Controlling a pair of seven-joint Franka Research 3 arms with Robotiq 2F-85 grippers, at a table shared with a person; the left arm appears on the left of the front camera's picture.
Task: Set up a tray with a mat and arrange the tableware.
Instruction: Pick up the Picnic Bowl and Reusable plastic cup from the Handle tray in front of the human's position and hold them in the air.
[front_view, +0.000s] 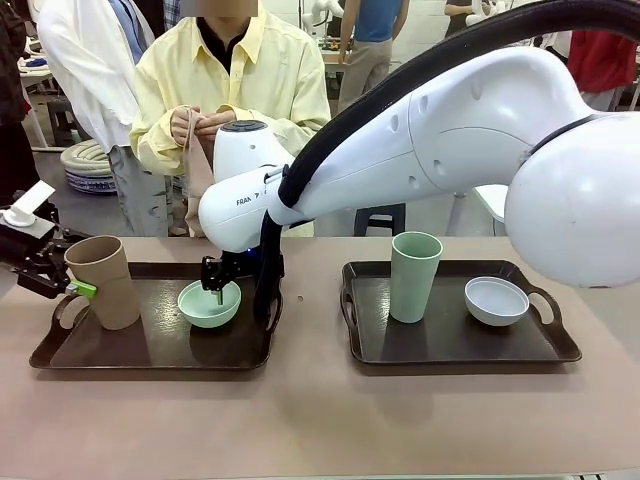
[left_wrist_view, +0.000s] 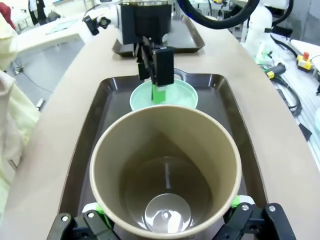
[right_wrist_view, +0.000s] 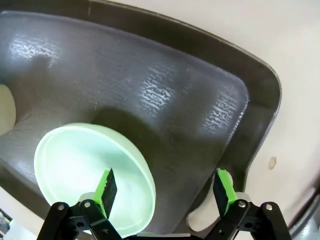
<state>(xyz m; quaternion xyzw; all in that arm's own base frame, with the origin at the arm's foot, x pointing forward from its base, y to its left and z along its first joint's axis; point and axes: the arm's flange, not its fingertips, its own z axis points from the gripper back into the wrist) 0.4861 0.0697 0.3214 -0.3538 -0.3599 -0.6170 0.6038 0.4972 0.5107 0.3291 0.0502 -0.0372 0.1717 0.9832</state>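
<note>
On the left dark tray stand a tan cup and a mint green bowl. My left gripper is open, and its fingers flank the tan cup near the rim. My right arm reaches across to that tray. Its gripper is open over the rim of the mint bowl, with one finger inside and one outside above the tray floor. The right tray holds a pale green cup and a greyish white bowl. A person across the table holds a tan sheet, maybe the mat.
The right arm's white body spans the middle of the table above both trays. Bare tabletop runs along the near edge and between the trays. A coil of pale hose sits behind the table at far left.
</note>
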